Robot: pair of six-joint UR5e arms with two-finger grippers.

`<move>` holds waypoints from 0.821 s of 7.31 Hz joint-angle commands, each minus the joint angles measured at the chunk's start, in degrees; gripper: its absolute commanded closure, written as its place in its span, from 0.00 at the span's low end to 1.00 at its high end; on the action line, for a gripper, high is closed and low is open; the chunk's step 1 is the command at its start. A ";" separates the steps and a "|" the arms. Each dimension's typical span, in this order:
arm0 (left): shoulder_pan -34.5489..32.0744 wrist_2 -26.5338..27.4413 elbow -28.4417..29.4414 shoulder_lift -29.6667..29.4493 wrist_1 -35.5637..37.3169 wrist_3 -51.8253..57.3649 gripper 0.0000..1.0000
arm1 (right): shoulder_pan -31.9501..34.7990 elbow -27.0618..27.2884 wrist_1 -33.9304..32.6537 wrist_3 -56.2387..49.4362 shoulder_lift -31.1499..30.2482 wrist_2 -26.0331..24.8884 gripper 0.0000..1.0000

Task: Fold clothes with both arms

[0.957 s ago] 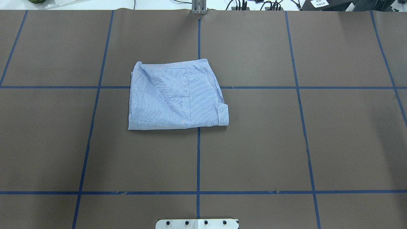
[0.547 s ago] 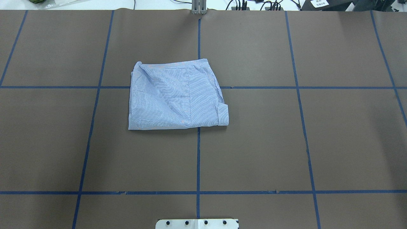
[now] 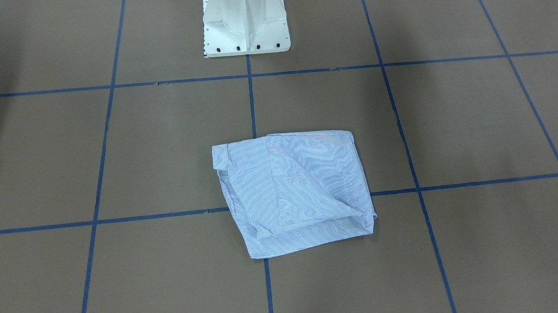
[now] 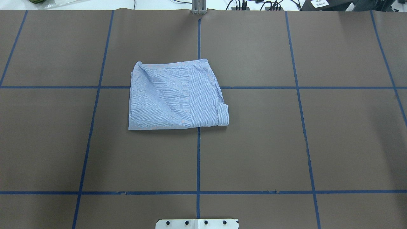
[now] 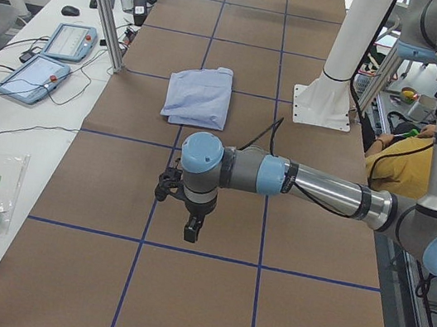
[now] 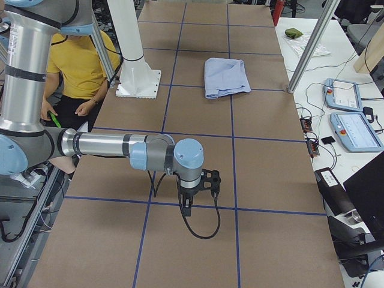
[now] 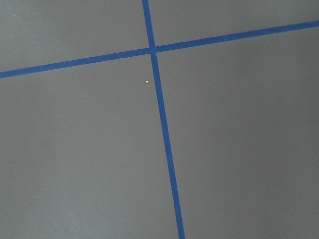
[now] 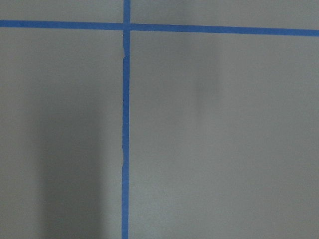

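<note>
Shirt [image 4: 176, 95] lies folded in a compact, slightly skewed rectangle near the middle of the table [image 4: 318, 143], unheld. Left gripper [image 5: 190, 230] and right gripper [image 6: 187, 207] hang well apart from it; whether either is parted or closed cannot be told. Folding judged essentially complete.

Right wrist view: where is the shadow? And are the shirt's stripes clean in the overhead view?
Right wrist view: soft shadow darkens the lower left, beside the blue tape line; overhead view: wavy moiré bands run over the striped shirt.
</note>
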 commanded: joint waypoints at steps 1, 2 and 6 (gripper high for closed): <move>0.00 0.16 0.17 0.01 0.00 0.00 0.00 | 0.00 0.17 0.00 -0.18 0.29 -0.07 0.00; 0.00 0.07 0.95 0.01 0.00 0.00 0.00 | 0.00 0.17 0.00 -0.18 0.29 -0.07 0.00; 0.09 0.16 2.54 -0.08 0.00 0.09 0.00 | 0.00 0.09 0.00 -0.10 0.38 -0.07 0.00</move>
